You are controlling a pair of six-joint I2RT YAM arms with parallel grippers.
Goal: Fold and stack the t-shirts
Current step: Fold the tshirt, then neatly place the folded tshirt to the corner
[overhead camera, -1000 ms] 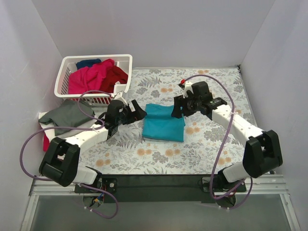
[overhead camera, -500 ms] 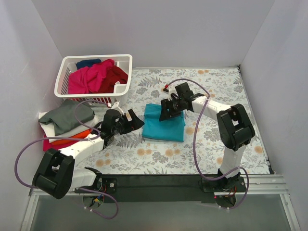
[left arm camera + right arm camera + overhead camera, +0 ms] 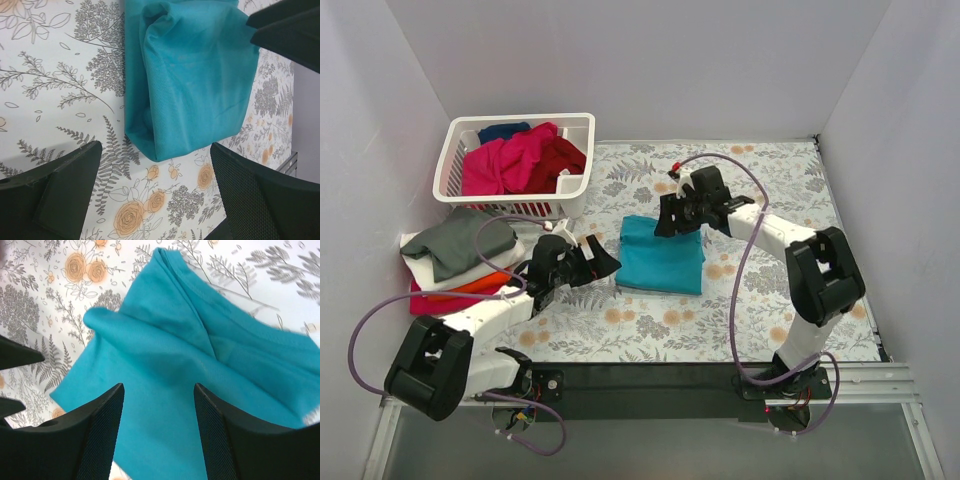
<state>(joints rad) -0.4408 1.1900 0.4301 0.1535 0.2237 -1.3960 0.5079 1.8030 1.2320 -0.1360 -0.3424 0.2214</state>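
Note:
A folded teal t-shirt point(image 3: 661, 262) lies on the flowered table, also seen in the left wrist view point(image 3: 195, 75) and the right wrist view point(image 3: 165, 340). My left gripper point(image 3: 607, 258) is low by the shirt's left edge, open, with only tablecloth between its fingers point(image 3: 65, 195). Its own view puts the gripper point(image 3: 156, 170) just short of a shirt corner. My right gripper point(image 3: 666, 221) hovers over the shirt's far edge, open point(image 3: 159, 390), holding nothing. At the left sits a stack with a grey t-shirt point(image 3: 460, 243) on top, over white, orange and red ones.
A white lattice basket point(image 3: 520, 119) at the back left holds magenta point(image 3: 505, 160), dark red point(image 3: 558, 157) and navy point(image 3: 503, 131) shirts. White walls close in the left, back and right. The right gripper's finger point(image 3: 290, 30) shows in the left wrist view.
The right gripper swung left and came over the teal shirt's far edge, its jaws a little narrower. The left gripper drew back slightly toward the near left.

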